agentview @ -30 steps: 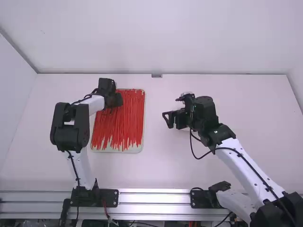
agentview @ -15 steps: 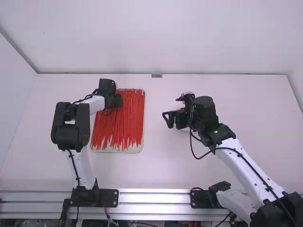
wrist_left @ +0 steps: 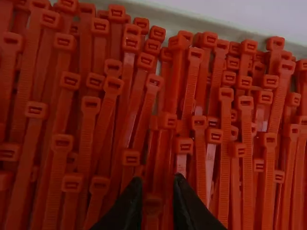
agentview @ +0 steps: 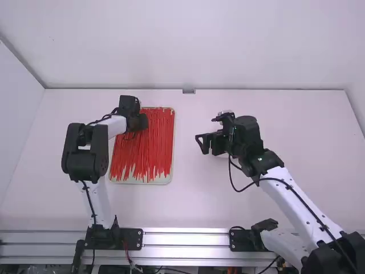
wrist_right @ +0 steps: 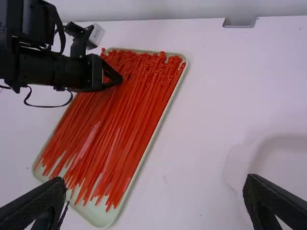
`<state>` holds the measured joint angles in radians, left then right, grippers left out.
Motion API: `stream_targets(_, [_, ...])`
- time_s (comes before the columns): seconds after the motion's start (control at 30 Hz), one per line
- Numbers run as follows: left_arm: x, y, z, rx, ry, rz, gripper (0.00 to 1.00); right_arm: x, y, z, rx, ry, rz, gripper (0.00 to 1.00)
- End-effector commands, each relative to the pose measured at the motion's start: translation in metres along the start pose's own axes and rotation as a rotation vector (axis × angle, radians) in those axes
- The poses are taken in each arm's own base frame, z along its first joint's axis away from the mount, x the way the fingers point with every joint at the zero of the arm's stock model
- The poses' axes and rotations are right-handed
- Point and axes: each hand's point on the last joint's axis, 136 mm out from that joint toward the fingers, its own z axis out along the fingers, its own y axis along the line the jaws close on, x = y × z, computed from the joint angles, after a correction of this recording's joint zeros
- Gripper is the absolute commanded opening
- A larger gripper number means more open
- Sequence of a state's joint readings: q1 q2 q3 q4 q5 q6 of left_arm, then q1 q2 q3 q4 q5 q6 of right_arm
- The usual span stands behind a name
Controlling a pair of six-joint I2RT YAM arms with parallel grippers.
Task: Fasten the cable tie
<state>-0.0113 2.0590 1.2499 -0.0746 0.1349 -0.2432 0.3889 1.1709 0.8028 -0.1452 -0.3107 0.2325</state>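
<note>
Ties [agentview: 145,145] cover tray [agentview: 142,182] to its rim; right jaws gape above table [agentview: 285,114] alongside.

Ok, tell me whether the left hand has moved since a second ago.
No. The left hand stays at the same far left corner of the tray, over the red cable ties.

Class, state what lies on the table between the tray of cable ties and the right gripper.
Nothing: between the tray and the right gripper there is bare white table, as the high view and right wrist view show.
</note>
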Motion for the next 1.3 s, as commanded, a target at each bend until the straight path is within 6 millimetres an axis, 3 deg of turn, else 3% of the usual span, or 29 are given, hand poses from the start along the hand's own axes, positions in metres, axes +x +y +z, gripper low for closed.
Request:
stream_targets(0.0, [0.016, -0.002, 0.008, 0.008, 0.042, 0.01, 0.17, -0.002, 0.001, 0.0, -0.006, -0.004, -0.001, 0.98])
stream_targets(0.43, [0.023, 0.003, 0.01, -0.005, 0.05, 0.003, 0.08, -0.002, 0.001, 0.0, -0.007, -0.004, 0.008, 0.98])
stream_targets(0.6, [0.006, 0.003, 0.006, 0.002, 0.018, -0.005, 0.05, -0.002, 0.001, 0.0, -0.007, -0.005, 0.008, 0.98])
stream_targets(0.7, [-0.02, -0.005, -0.006, 0.034, -0.027, -0.02, 0.04, -0.004, 0.001, 0.0, -0.008, -0.011, 0.012, 0.98])
stream_targets(0.73, [-0.02, -0.005, -0.006, 0.034, -0.027, -0.02, 0.04, -0.004, 0.001, 0.0, -0.008, -0.011, 0.012, 0.98])
stream_targets(0.77, [-0.037, -0.012, -0.017, 0.038, -0.056, -0.013, 0.02, -0.004, 0.002, 0.0, -0.009, -0.014, 0.013, 0.98])
stream_targets(0.9, [-0.071, -0.021, -0.044, 0.05, -0.113, -0.005, 0.02, -0.007, 0.002, 0.0, -0.012, -0.025, 0.009, 0.98])
stream_targets(0.97, [-0.09, -0.034, -0.069, 0.062, -0.156, 0.009, 0.02, -0.011, 0.005, 0.0, -0.024, -0.039, 0.003, 0.98])
stream_targets(1.03, [-0.1, -0.036, -0.085, 0.056, -0.187, 0.01, 0.02, -0.014, 0.007, -0.001, -0.036, -0.05, -0.002, 0.98])
stream_targets(1.1, [-0.113, -0.043, -0.119, 0.063, -0.246, 0.021, 0.02, -0.019, 0.013, -0.001, -0.067, -0.071, -0.013, 0.98])
stream_targets(1.13, [-0.114, -0.043, -0.121, 0.064, -0.25, 0.021, 0.02, -0.02, 0.013, -0.001, -0.069, -0.072, -0.014, 0.98])
stream_targets(1.27, [-0.122, -0.053, -0.181, 0.082, -0.337, 0.051, 0.02, -0.03, 0.021, -0.003, -0.107, -0.113, -0.032, 0.98])
